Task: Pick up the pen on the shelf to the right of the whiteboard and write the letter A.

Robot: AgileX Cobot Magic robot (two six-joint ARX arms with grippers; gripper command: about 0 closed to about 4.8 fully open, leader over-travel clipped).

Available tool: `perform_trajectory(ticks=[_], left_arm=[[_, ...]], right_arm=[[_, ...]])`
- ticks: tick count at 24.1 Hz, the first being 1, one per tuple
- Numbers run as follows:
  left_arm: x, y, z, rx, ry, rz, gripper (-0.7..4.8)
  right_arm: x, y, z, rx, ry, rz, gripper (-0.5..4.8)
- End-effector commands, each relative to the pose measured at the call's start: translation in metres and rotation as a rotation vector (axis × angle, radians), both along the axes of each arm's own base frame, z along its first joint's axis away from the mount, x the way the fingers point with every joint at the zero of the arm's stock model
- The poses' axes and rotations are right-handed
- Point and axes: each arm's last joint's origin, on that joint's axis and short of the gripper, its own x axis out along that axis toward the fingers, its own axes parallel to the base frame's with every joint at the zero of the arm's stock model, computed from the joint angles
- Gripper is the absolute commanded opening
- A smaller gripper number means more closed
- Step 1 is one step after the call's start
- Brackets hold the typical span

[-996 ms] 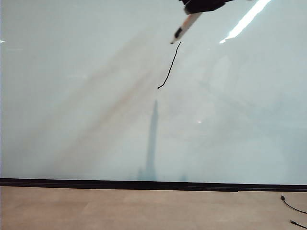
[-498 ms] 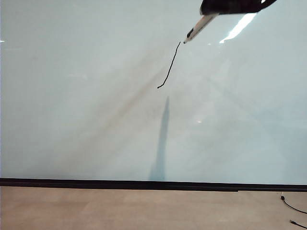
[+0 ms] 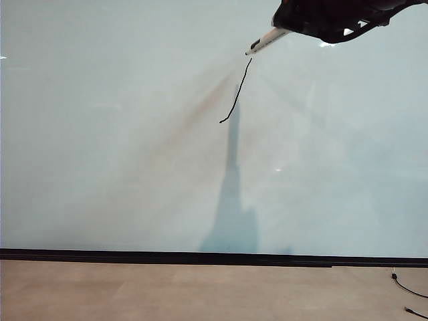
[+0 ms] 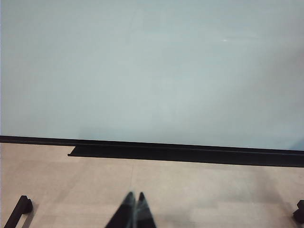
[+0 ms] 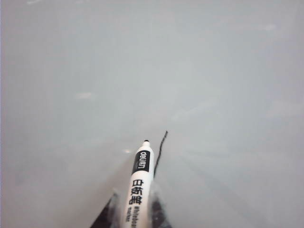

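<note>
Pen [image 5: 139, 186] sits pinched between the fingers of the right gripper [image 5: 135, 216], whose jaws are nearly together with only the slim white barrel between them; the barrel's black label band and dark tip point away from the wrist toward the whiteboard [image 5: 213, 71]. From the exterior view the right gripper [image 3: 284, 25] shows as a dark mass at the upper right of the board, with the pen [image 3: 266, 41] slanting down and to the left out of it, its tip just beside the top end of the single black stroke [image 3: 236, 93] drawn there; whether the tip touches the surface cannot be told. That stroke is one slanted line, bending a little at its lower end, and it is all that exists of the letter A. A long grey shadow falls on the whiteboard [image 3: 100, 134] below the stroke. The left gripper [image 4: 134, 213] hangs low over the pale floor [image 4: 213, 190] before the board's black lower strip [image 4: 190, 154], its two fingers pressed together and holding nothing.
</note>
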Motion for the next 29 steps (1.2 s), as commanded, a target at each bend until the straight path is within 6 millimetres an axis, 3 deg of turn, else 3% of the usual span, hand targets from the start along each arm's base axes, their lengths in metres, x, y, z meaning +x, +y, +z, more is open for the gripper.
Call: perform_trajectory(ticks=[1,10,29], left_arm=[[0.0,0.0,0.001,0.004,-0.008,-0.001,-0.05],[0.0,0.0,0.001,0.004,-0.008,-0.001,-0.04],[0.0,0.0,0.001,0.004,-0.008,-0.001,-0.05]], right_arm=[[-0.002,0.0,0.007,0.024,-0.055,0.043,-0.09],[0.005,-0.009,0.008,0.0,-0.084,0.099,-0.09],[0.019,-0.019,0.0,-0.041,-0.069,0.048,-0.09]])
